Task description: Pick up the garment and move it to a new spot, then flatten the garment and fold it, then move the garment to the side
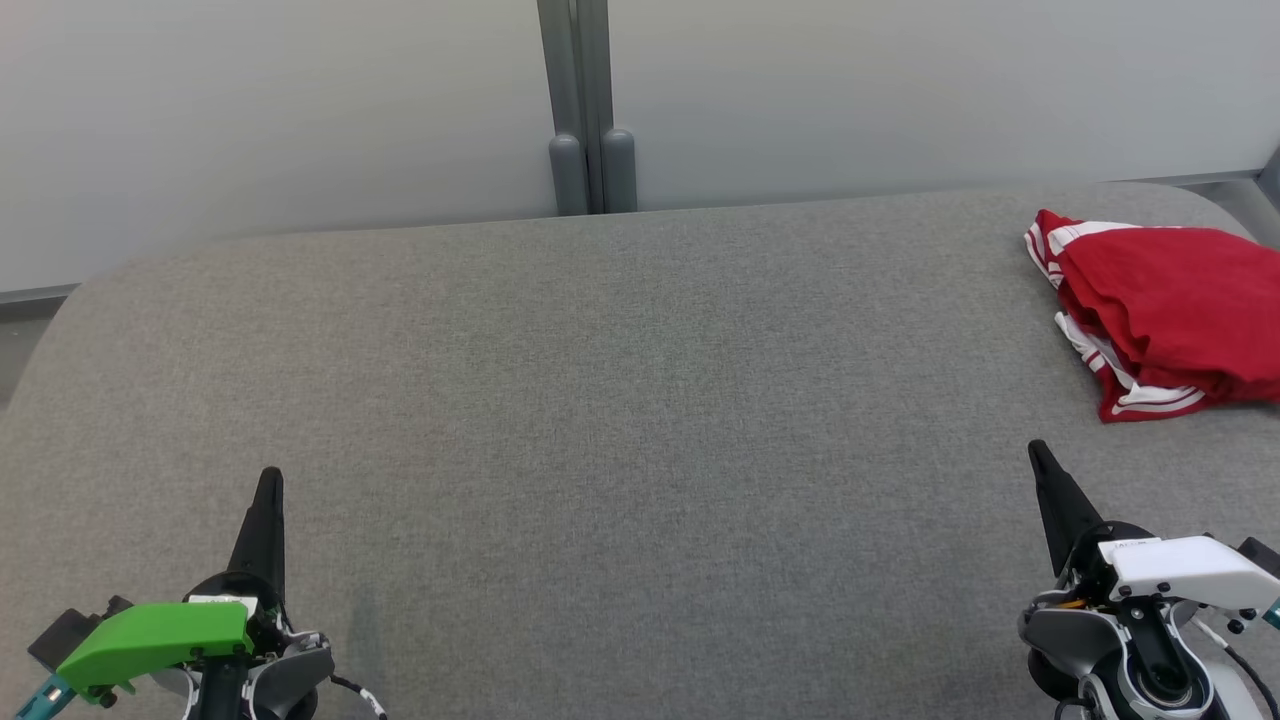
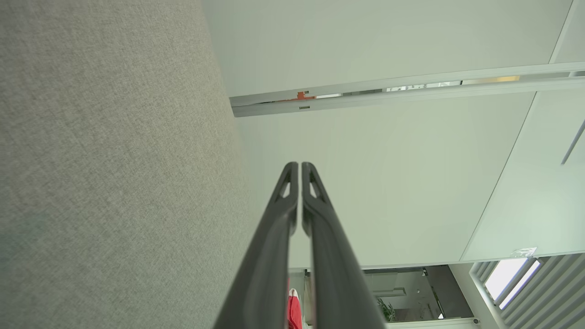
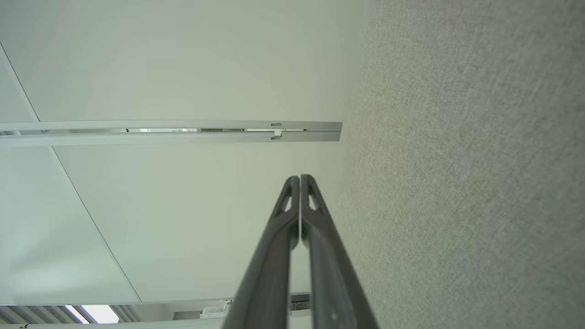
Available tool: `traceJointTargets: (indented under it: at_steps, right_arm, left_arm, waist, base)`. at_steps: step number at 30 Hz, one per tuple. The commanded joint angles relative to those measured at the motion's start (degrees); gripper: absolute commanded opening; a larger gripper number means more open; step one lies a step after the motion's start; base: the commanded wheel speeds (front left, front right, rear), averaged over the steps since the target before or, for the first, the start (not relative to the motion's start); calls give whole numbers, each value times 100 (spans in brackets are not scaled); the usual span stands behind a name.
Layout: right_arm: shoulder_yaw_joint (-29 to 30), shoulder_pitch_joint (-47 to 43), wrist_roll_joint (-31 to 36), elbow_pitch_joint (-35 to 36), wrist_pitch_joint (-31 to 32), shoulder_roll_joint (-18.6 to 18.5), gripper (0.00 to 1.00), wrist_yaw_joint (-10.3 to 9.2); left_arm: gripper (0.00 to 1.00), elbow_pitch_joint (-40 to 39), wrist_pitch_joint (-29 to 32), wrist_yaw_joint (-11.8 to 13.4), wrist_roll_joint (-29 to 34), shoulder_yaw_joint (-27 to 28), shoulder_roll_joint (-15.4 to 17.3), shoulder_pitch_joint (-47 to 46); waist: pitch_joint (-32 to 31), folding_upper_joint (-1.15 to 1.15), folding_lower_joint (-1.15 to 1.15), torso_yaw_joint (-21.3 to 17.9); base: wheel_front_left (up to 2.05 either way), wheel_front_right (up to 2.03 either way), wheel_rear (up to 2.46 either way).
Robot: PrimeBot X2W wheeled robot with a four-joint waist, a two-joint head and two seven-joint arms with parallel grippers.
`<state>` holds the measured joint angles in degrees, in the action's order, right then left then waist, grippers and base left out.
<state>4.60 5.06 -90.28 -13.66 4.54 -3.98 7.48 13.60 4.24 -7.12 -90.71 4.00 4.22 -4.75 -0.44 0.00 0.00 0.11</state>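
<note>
Currently the left pincer (image 1: 270, 478) and right pincer (image 1: 1038, 452) point forward, closed and empty.

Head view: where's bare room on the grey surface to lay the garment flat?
Bare: the middle and left of the grey surface, from the far edge down to the left gripper and right gripper. Crowded: far right corner, where the red garment lies.
</note>
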Motion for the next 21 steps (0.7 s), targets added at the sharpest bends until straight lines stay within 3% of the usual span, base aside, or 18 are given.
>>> traceJointTargets:
  at_steps: [1,21]
  right_arm:
    - [29,97,-109,-16,47,7,0,2]
    - [96,133,-303,-38,134,33,0,2]
  left_arm:
    - [0,20,34,-39,-118,42,9,-128]
    - [0,48,122,-54,-298,114,-24,-182]
  waist:
    - [11,0,0,-2]
    - [62,0,0,-11]
  base:
    - [0,0,0]
    - [0,0,0]
